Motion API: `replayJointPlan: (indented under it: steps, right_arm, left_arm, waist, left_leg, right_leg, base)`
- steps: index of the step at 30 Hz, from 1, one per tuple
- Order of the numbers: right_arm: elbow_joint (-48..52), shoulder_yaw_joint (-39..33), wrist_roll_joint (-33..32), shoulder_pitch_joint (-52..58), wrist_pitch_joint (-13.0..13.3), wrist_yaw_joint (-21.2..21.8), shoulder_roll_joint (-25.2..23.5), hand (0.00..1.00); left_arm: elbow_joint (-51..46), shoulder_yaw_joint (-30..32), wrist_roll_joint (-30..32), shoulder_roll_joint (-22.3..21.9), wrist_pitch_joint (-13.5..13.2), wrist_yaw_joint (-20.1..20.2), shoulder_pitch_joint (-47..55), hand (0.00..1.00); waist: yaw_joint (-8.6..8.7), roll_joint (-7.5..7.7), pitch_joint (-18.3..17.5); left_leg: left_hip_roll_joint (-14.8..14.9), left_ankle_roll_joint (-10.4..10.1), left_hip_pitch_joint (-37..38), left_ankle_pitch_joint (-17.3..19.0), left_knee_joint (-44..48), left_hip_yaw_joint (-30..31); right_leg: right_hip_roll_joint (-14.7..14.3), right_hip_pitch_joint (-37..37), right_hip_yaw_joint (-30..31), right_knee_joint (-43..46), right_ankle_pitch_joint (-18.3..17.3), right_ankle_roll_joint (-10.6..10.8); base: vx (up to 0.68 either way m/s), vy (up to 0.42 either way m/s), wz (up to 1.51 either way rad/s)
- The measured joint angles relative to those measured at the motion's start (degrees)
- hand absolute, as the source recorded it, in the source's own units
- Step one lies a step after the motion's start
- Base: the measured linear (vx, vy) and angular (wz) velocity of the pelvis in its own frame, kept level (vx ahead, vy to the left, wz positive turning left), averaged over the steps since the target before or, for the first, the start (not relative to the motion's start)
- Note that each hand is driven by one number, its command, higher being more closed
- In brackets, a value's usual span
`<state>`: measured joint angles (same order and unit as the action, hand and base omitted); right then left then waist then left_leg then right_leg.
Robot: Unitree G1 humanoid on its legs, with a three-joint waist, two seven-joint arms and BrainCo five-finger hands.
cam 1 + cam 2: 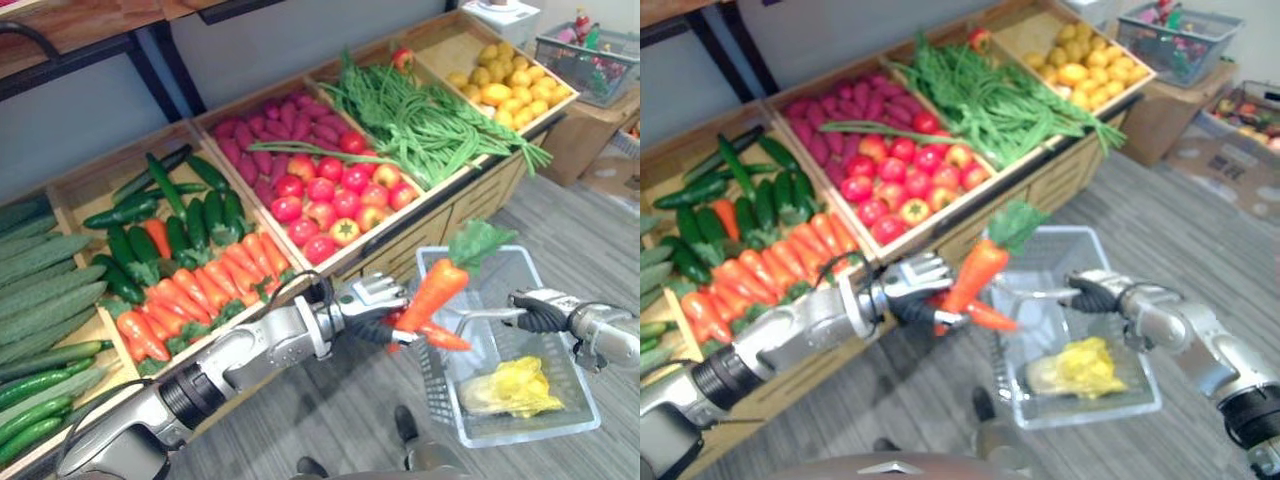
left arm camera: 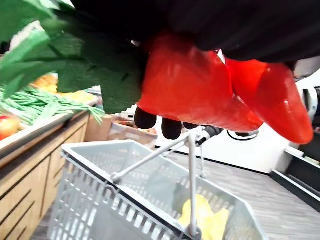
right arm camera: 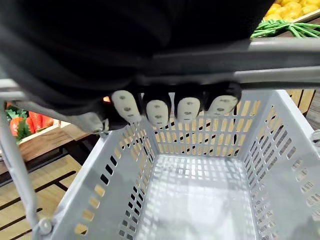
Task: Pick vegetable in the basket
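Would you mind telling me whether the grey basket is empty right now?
No: a yellow leafy vegetable lies on the floor of the basket.

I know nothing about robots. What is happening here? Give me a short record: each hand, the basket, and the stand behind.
Left hand: fingers curled round two carrots
Carrots' place: held in the air over the basket's edge, not yet inside
Right hand: fingers curled round the basket handle
Basket: grey plastic, hanging from the right hand
Already inside: one yellow-green leafy vegetable
Wooden stand: bins with cucumbers, apples, green beans
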<state>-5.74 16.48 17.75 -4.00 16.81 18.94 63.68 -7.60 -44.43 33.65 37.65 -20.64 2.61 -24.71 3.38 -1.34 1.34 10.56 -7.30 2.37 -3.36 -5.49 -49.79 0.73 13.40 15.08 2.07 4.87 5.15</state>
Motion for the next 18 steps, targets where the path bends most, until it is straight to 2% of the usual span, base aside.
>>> replayJointPlan:
  steps: [2,6,8,18]
  right_arm:
    - [0.71,1.04,-0.98,-1.46,-0.03,1.38,1.62,1.00]
    - [1.43,3.87,-2.90,-4.18,-0.01,1.72,3.40,1.00]
    - [2.58,4.64,-2.96,-4.99,-0.01,2.33,3.90,1.00]
    - [5.99,6.86,-2.34,-7.36,0.37,2.98,4.05,1.00]
  left_arm:
    - [-1.66,-1.56,-2.07,-0.08,-0.12,0.59,-0.13,1.00]
    - [-3.26,-3.49,-4.19,-1.60,-0.79,2.23,-0.23,1.00]
    - [-3.38,-5.13,-4.19,-2.34,-1.42,2.90,-0.37,1.00]
    - [-3.93,-9.83,-4.21,-4.91,-1.75,4.89,-0.25,1.00]
  waist:
    - [0.78,-0.31,-0.23]
    - [0.98,-0.35,-0.30]
    - [1.14,-0.59,-0.45]
    - [1.32,-0.62,-0.47]
  left_leg:
    - [0.19,-0.22,0.16,0.16,0.00,-0.13]
    - [1.02,-0.77,0.99,1.43,1.80,-1.36]
    - [1.72,-0.89,0.61,2.88,3.95,-1.67]
    - [2.81,-1.05,0.73,4.23,6.87,-1.97]
  right_leg:
    - [-0.20,-0.10,0.12,0.00,0.02,-0.04]
    - [-0.67,-0.93,1.04,-0.02,0.02,-0.05]
    - [-0.58,-1.00,1.50,-0.03,0.00,-0.03]
    - [-0.69,-1.58,2.05,-0.02,-0.26,0.26]
  base:
    - [0.01,-0.040,-0.05]
    - [0.00,-0.029,-0.13]
    - [-0.02,-0.040,-0.12]
    - [-0.04,-0.043,-0.03]
